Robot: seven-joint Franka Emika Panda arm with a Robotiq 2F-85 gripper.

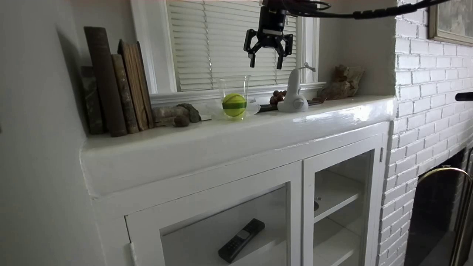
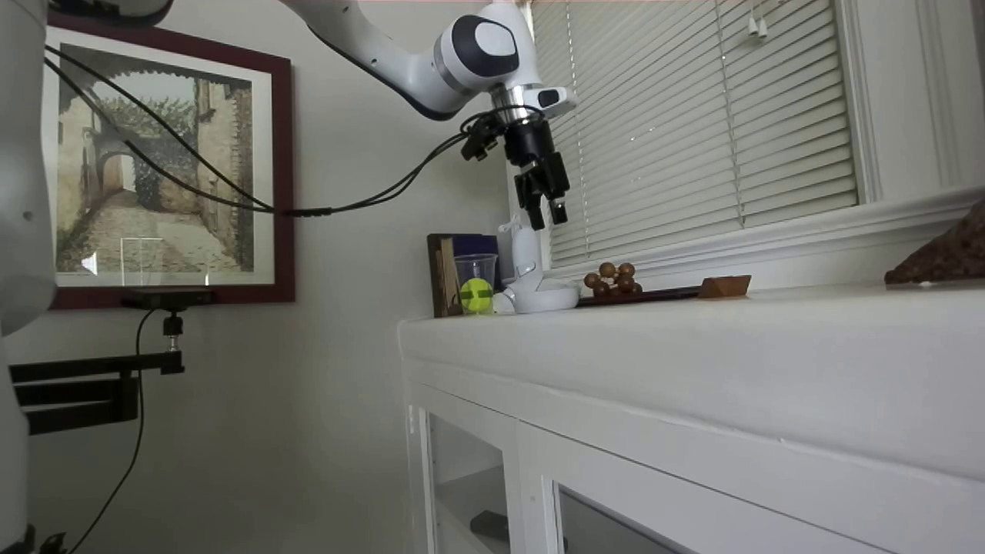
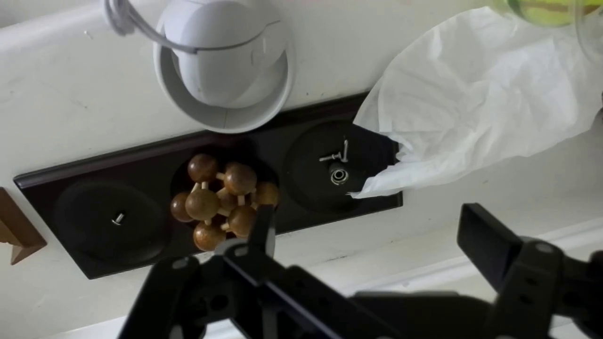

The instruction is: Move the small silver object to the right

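Gripper (image 1: pixel 266 65) hangs spread above the white ledge (image 1: pixel 221 138)

In both exterior views we see it well above the ledge, its fingers (image 3: pixel 485 242) pointing down. They stand far apart and hold nothing.

Near the back edge, under the blinds (image 1: pixel 232 44), we find a dark tray (image 3: pixel 146 165) with three round hollows, running roughly parallel to that edge. One small silver object (image 3: pixel 118 218) lies in the hollow toward the end by the brick wall (image 1: pixel 425 96). More silver pieces (image 3: pixel 338 175), a round one and thin ones just beside it, lie in the hollow toward the end with the old books (image 1: pixel 123 88). We cannot tell which of these the task means. The middle hollow holds a wooden ball-and-stick piece (image 3: pixel 227 201).

A white controller (image 3: pixel 226 70) stands on the tray's front-edge side; its rim overlaps the tray in the wrist view, but we cannot tell whether they touch. Crumpled white paper (image 3: pixel 476 103) lies across the tray's end nearest the books. A clear cup (image 1: pixel 234 83) with a yellow-green ball (image 1: pixel 233 105) inside stands toward the front edge, between books and controller. Just beside the tray's opposite end we see a wooden block (image 3: pixel 19 228). Rough brown lumps (image 1: pixel 342 85) sit in the ledge's back corner at the brick end.
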